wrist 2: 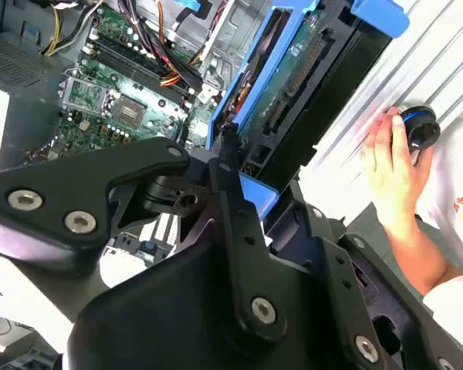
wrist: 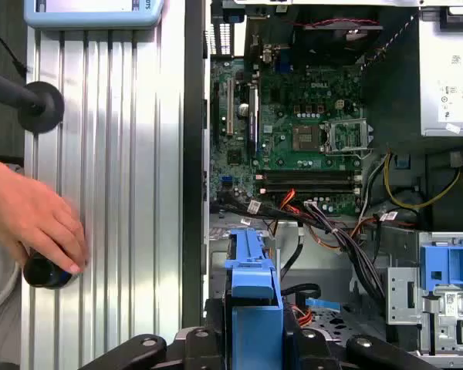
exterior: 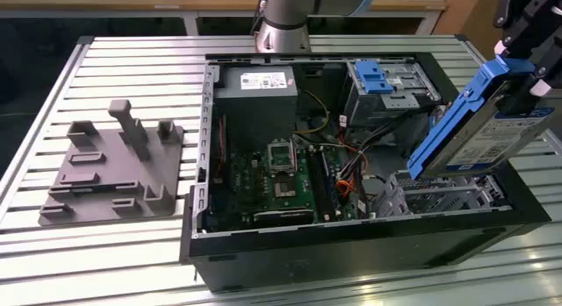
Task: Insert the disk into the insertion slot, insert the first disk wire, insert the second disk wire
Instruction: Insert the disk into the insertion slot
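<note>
The disk (exterior: 491,131), a silver-grey drive in a bright blue carrier, hangs tilted with one end down over the front right corner of the open computer case (exterior: 351,243). My gripper (exterior: 525,52) is shut on its upper end. Just below the disk's lower end sits the insertion slot (exterior: 448,195), a low perforated silver cage. In both wrist views the disk (wrist 2: 293,92) (wrist: 251,270) is clamped in the gripper (wrist 2: 239,181) (wrist: 255,339) above the case interior. Loose orange, red and black wires (exterior: 351,176) (wrist: 324,223) lie beside the cage.
A taller grey cage with a blue latch (exterior: 386,82) stands at the case's back right. The green motherboard (exterior: 285,174) fills the case's middle. A grey fixture plate (exterior: 114,168) lies on the slatted table at the exterior view's left. A person's hand (wrist: 38,223) (wrist 2: 390,169) rests on a dark knob beside the case.
</note>
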`<state>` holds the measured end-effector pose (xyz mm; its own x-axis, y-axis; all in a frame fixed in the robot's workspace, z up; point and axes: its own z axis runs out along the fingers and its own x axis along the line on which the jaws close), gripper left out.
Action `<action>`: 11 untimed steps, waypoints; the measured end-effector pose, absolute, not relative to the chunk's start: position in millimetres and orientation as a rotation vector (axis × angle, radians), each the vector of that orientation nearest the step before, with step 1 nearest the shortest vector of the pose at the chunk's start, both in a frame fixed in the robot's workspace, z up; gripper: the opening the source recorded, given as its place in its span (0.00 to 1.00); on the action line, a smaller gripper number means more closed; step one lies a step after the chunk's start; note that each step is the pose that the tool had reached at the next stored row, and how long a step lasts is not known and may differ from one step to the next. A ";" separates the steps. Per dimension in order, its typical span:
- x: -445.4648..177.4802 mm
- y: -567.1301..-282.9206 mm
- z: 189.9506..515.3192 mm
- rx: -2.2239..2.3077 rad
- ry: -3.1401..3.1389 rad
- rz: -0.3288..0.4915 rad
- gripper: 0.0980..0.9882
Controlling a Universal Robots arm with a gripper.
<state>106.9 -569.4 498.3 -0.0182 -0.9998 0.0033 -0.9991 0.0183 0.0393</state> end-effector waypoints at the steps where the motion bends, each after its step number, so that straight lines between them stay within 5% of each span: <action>1: 106.9 -569.4 498.3 2.180 -2.220 -0.040 0.30; 11: 106.9 -569.4 498.3 2.180 -2.220 -0.040 0.30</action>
<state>106.9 -569.4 498.3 -0.0181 -0.9998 0.0033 -0.9991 0.0182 0.0393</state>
